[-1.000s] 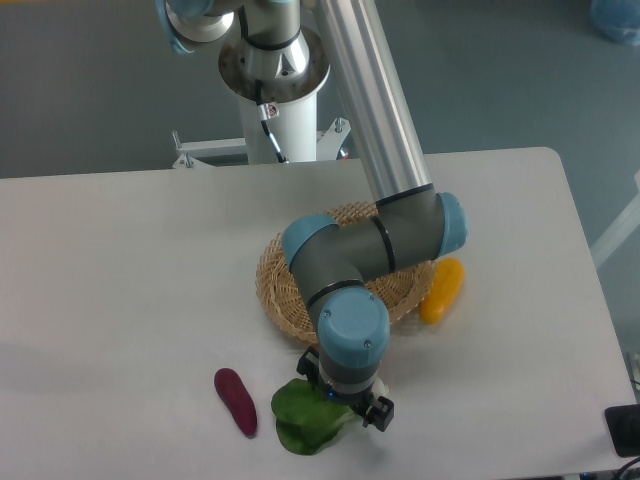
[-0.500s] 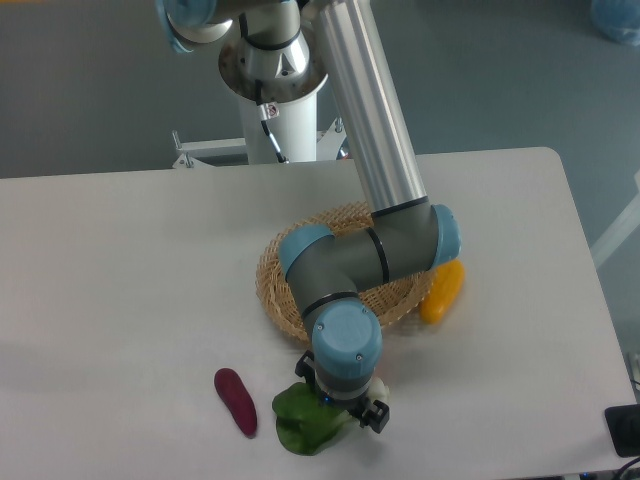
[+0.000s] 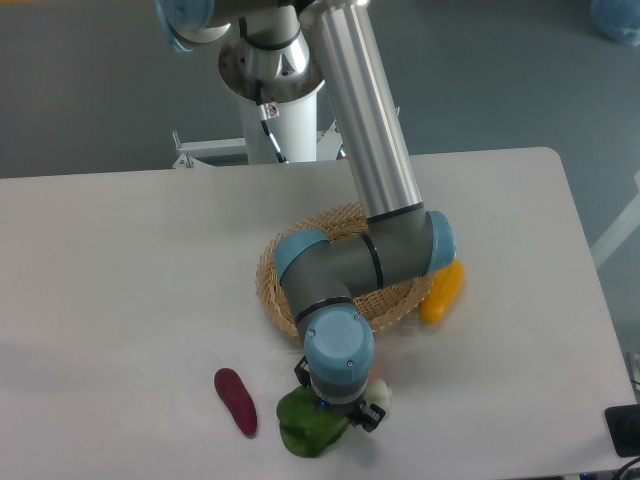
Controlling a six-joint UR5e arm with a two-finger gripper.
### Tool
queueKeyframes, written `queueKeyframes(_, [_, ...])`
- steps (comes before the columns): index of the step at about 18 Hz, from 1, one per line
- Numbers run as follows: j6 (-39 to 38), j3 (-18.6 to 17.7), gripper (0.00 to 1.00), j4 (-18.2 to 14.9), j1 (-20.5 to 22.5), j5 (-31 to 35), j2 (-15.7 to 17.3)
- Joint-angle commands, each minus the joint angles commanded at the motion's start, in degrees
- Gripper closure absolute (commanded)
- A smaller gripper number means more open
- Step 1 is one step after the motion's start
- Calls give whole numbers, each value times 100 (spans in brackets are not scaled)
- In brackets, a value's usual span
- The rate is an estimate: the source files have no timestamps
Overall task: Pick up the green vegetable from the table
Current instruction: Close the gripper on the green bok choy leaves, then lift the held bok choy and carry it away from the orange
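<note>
Green leafy toy vegetable (image 3: 305, 425) lies near the front edge of the large white round-cornered table (image 3: 120, 280), which stands on a grey-blue floor (image 3: 480, 70). Directly above it sits the two-finger gripper (image 3: 337, 410); its finger spacing cannot be made out.

No readable text, labels, brand marks, numbers or signs anywhere in view. Arm housing, desk (image 3: 120, 260) surface and the objects on it carry no legible markings at this resolution.
</note>
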Motion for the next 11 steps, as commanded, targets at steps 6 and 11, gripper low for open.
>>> queueKeyframes(6, [17,18,72,-35,17,-96,149])
queueKeyframes(11, [53,62,72,-35,421,-806,430])
